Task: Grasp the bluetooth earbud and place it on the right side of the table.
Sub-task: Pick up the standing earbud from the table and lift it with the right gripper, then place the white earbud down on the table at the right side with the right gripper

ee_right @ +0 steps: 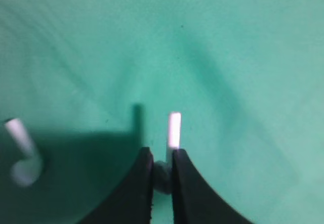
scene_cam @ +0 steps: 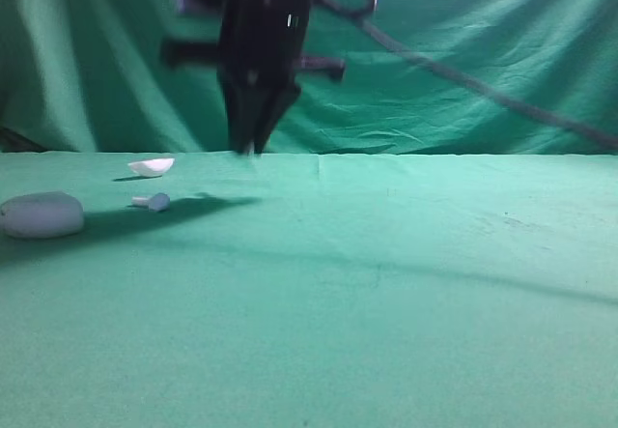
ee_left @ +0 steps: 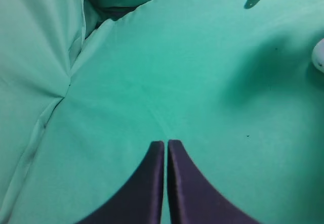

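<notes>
Right end effector [ee_right: 162, 155] clamped on small white stemmed bluetooth earbud [ee_right: 174, 130], lifted above green cloth desk [scene_cam: 386, 283] at far left. Stem pointing away beyond fingertips. Left end effector [ee_left: 165, 144] closed, empty.

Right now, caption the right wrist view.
Right gripper jaws pinch a white earbud above the green table.

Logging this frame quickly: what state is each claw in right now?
Left claw: closed, holding nothing.
Right claw: closed on the bluetooth earbud, raised off the table.
</notes>
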You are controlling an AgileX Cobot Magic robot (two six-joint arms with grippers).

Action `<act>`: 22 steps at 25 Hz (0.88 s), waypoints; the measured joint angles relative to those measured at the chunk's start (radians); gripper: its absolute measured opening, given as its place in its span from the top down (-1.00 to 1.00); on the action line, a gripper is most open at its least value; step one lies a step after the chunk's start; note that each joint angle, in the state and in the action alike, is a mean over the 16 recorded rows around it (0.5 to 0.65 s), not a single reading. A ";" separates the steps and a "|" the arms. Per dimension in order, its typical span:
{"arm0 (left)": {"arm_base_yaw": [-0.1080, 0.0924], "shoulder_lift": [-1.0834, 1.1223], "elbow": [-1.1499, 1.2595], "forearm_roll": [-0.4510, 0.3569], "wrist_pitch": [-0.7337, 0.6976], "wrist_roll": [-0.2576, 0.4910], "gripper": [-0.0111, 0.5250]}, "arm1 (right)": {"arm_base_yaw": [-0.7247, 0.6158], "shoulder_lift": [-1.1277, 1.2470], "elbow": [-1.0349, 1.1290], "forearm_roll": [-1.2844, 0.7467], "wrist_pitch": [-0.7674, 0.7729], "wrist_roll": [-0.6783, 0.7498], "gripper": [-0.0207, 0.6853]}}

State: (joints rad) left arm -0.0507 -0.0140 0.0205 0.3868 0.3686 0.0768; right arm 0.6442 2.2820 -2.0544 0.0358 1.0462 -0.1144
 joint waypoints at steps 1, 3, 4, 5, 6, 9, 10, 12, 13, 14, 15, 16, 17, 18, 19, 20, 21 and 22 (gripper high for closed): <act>0.000 0.000 0.000 0.000 0.000 0.000 0.96 | -0.007 -0.023 0.001 0.000 0.018 0.003 0.70; 0.000 0.000 0.000 0.000 0.000 0.000 0.96 | -0.026 -0.077 0.009 0.000 0.054 0.010 0.70; 0.000 0.000 0.000 0.000 0.000 0.000 0.96 | -0.039 -0.108 0.018 0.000 0.071 0.013 0.70; 0.000 0.000 0.000 0.000 0.000 0.000 0.96 | -0.054 -0.142 0.031 -0.001 0.089 0.017 0.70; 0.000 0.000 0.000 0.000 0.000 0.000 0.96 | -0.072 -0.179 0.049 -0.001 0.104 0.020 0.70; 0.000 0.000 0.000 0.000 0.000 0.000 0.96 | -0.136 -0.299 0.135 -0.004 0.129 0.031 0.70; 0.000 0.000 0.000 0.000 0.000 0.000 0.96 | -0.161 -0.340 0.175 -0.004 0.128 0.035 0.70; 0.000 0.000 0.000 0.000 0.000 0.000 0.96 | -0.215 -0.421 0.272 -0.006 0.113 0.044 0.70; 0.000 0.000 0.000 0.000 0.000 0.000 0.96 | -0.244 -0.460 0.328 -0.007 0.099 0.049 0.70; 0.000 0.000 0.000 0.000 0.000 0.000 0.96 | -0.273 -0.496 0.389 -0.007 0.079 0.054 0.70; 0.000 0.000 0.000 0.000 0.000 0.000 0.96 | -0.302 -0.531 0.453 -0.008 0.055 0.060 0.70; 0.000 0.000 0.000 0.000 0.000 0.000 0.96 | -0.329 -0.564 0.520 -0.009 0.027 0.065 0.70; 0.000 0.000 0.000 0.000 0.000 0.000 0.96 | -0.355 -0.594 0.589 -0.010 -0.003 0.070 0.70; 0.000 0.000 0.000 0.000 0.000 0.000 0.96 | -0.378 -0.622 0.657 -0.010 -0.036 0.075 0.70; 0.000 0.000 0.000 0.000 0.000 0.000 0.96 | -0.399 -0.646 0.725 -0.011 -0.070 0.079 0.70; 0.000 0.000 0.000 0.000 0.000 0.000 0.96 | -0.418 -0.667 0.789 -0.011 -0.107 0.084 0.70; 0.000 0.000 0.000 0.000 0.000 0.000 0.96 | -0.434 -0.683 0.851 -0.011 -0.144 0.088 0.70; 0.000 0.000 0.000 0.000 0.000 0.000 0.96 | -0.448 -0.696 0.907 -0.011 -0.181 0.092 0.70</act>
State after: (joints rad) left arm -0.0507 -0.0140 0.0205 0.3868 0.3686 0.0768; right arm 0.1959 1.5863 -1.1473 0.0247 0.8656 -0.0222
